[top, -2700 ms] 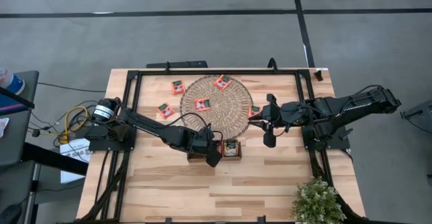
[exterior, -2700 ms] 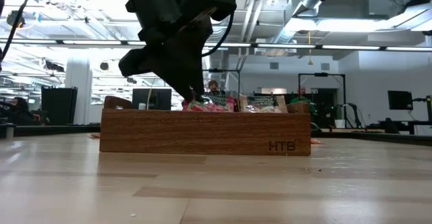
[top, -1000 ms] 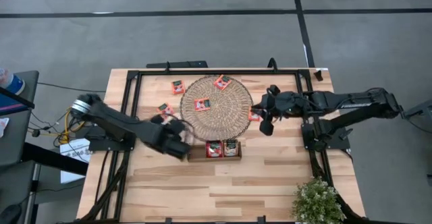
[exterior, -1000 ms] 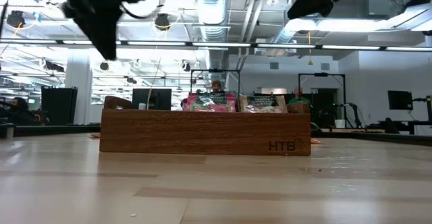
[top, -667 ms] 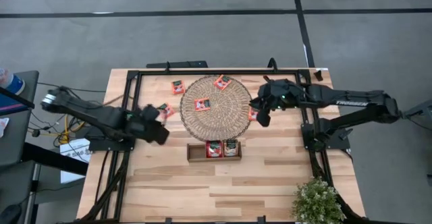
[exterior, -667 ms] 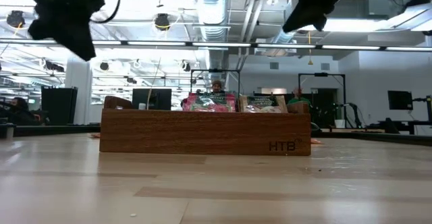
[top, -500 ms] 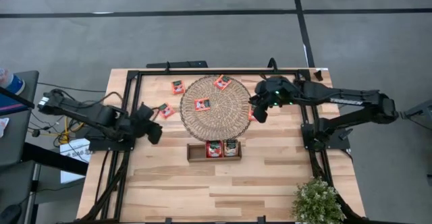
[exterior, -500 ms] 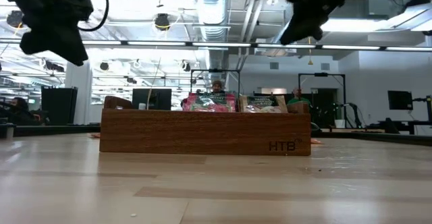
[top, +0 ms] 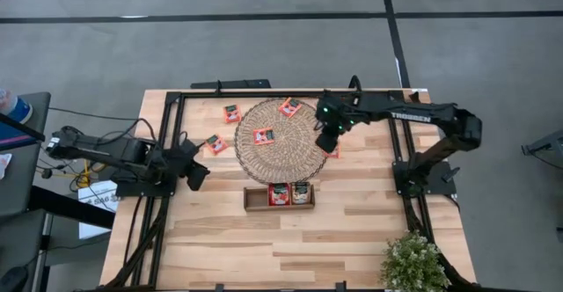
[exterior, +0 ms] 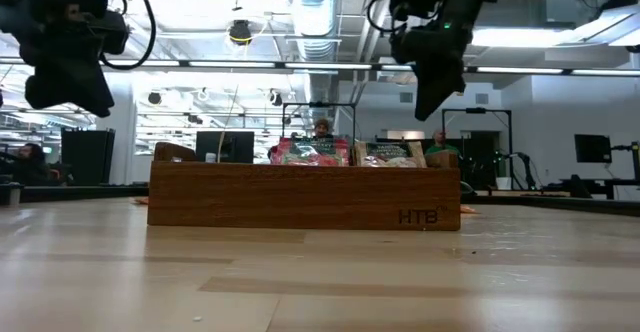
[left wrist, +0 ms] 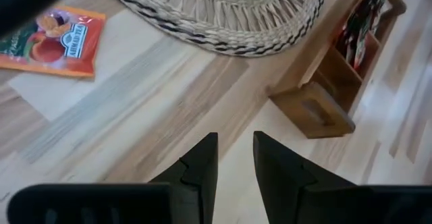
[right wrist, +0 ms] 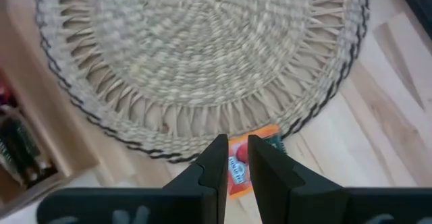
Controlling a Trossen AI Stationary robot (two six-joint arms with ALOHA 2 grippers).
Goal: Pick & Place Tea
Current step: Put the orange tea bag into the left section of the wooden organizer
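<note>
Right wrist view: my right claw (right wrist: pixel 234 158) nearly closed, empty, above tea sachet (right wrist: pixel 246 162) tucked at woven mat (right wrist: pixel 202 55) edge. Risk: fingertips snag mat weave, sachet slides under.

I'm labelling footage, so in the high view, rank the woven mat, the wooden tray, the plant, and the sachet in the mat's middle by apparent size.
1. woven mat
2. plant, partly cut off at the picture's edge
3. wooden tray; plant and tray look close
4. sachet

From my seat, the right gripper (top: pixel 327 140) hides most of a tea sachet (right wrist: pixel 244 165) at the woven mat's (top: pixel 280 140) three o'clock edge; the wooden tray's (exterior: pixel 304 197) front wall hides its sachets' lower halves.
</note>
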